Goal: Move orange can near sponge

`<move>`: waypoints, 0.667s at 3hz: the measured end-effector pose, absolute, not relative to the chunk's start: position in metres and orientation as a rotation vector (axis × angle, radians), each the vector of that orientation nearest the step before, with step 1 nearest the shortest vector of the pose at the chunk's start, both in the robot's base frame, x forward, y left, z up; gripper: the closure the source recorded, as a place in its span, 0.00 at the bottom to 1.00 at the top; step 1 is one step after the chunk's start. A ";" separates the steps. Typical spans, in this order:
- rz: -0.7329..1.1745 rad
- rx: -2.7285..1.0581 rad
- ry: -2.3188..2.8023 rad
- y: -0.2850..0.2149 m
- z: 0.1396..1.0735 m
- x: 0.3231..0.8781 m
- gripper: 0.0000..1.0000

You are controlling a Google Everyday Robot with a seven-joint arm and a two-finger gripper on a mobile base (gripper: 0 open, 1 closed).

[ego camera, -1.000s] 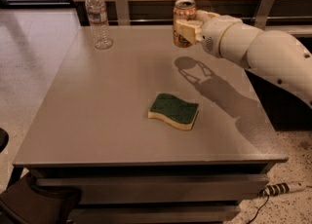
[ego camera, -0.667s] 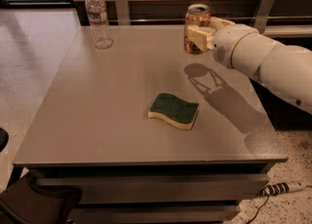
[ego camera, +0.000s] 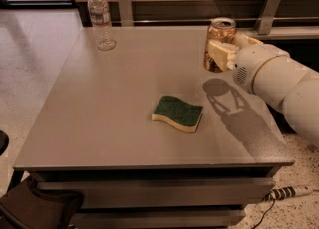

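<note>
At right, over table (ego camera: 99, 123): gripper (ego camera: 218, 54), clenched on orange can (ego camera: 222, 30). Can upright, seemingly lifted clear of tabletop, going by shadow cast lower down. Far finger partly hidden behind can. Sponge (ego camera: 178, 113) flat near table middle, green side up, well apart from can, toward front and left of it. Water bottle (ego camera: 101, 19) upright at rear left corner.

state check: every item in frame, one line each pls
orange can: upright, held off the table, shadow cast below it.
tool: above the table's right side, shut on the orange can.
sponge: lying flat, green side up, untouched, apart from the orange can.
water bottle: upright, capped, far left corner.
</note>
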State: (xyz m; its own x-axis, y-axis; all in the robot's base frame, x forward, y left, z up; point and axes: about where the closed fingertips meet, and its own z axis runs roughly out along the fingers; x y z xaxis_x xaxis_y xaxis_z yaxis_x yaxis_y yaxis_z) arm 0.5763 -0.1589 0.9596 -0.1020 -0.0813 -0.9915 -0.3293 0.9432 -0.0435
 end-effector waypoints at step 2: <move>0.189 -0.197 1.704 -0.168 0.915 0.529 1.00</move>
